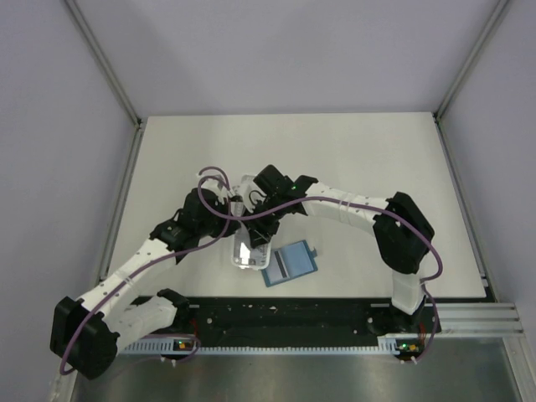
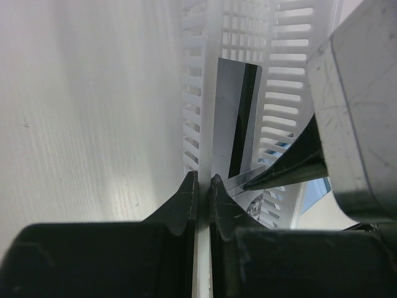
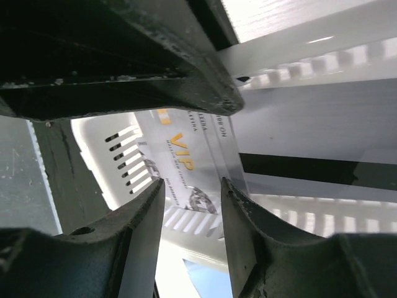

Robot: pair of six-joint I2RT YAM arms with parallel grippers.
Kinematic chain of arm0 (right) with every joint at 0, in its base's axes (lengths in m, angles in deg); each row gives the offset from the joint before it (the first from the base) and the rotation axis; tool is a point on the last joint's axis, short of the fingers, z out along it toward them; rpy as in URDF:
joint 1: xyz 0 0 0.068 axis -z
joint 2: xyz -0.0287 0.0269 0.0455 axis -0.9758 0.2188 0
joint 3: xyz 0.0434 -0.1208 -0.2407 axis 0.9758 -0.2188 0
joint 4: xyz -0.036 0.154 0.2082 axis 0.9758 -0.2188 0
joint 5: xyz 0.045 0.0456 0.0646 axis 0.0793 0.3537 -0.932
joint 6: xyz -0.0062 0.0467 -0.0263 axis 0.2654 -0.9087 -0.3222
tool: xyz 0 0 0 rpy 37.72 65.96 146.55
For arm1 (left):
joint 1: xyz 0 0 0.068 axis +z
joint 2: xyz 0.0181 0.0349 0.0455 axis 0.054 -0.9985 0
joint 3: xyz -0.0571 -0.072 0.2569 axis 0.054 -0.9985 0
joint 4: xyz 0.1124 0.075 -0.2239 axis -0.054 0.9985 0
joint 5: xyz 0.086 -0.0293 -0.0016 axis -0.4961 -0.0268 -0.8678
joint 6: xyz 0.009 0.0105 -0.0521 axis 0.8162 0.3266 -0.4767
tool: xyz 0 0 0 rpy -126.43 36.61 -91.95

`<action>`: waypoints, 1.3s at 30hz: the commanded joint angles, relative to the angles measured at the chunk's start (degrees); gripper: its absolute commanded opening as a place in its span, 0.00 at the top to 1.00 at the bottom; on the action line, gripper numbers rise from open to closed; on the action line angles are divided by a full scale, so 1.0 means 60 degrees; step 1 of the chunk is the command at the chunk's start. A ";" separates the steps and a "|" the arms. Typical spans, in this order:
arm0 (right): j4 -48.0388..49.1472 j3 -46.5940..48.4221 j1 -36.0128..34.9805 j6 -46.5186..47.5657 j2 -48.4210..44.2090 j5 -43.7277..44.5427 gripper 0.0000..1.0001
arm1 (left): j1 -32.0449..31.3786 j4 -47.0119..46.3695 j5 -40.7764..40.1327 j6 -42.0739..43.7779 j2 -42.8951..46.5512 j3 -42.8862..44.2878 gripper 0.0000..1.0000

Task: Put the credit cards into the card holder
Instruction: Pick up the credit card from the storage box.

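Observation:
The credit cards lie in a long white slotted tray [image 1: 234, 256]. One card with a dark stripe [image 2: 237, 118] leans on the tray wall. A pale card marked VIP [image 3: 184, 162] lies beside another striped card [image 3: 310, 166]. The card holder [image 1: 290, 264], a teal wallet, lies open on the table just right of the tray's near end. My left gripper [image 2: 203, 184] is shut on the tray's side wall. My right gripper [image 3: 192, 194] is open, low inside the tray, its fingertips [image 3: 237, 208] at either side of the VIP card's edge. One right fingertip [image 2: 286, 169] touches a card.
Both arms meet over the tray [image 2: 282, 93] at the middle of the white table [image 1: 360, 159]. Metal frame posts stand at the table's back corners. A black rail runs along the near edge.

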 commanded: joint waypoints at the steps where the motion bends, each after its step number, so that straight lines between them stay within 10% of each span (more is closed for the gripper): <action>1: -0.0449 -0.0301 -0.0385 0.0038 0.0278 -0.0508 0.59 | -0.0167 -0.2527 0.0385 -0.0245 0.0417 0.0253 1.00; 15: 0.1573 -0.0200 0.0201 -0.3665 -0.1231 0.2298 0.53 | -0.0167 -0.2454 0.0165 -0.0260 0.0637 -0.0334 1.00; 23: 0.1193 0.0372 0.0274 -0.5439 -0.1203 0.5479 0.52 | -0.0167 -0.2103 -0.0128 -0.0597 0.0651 -0.0378 1.00; 39: -0.0359 0.2319 0.0362 -0.6232 0.0188 0.7035 0.48 | -0.0181 -0.2015 -0.0289 -0.0948 0.0666 -0.0422 1.00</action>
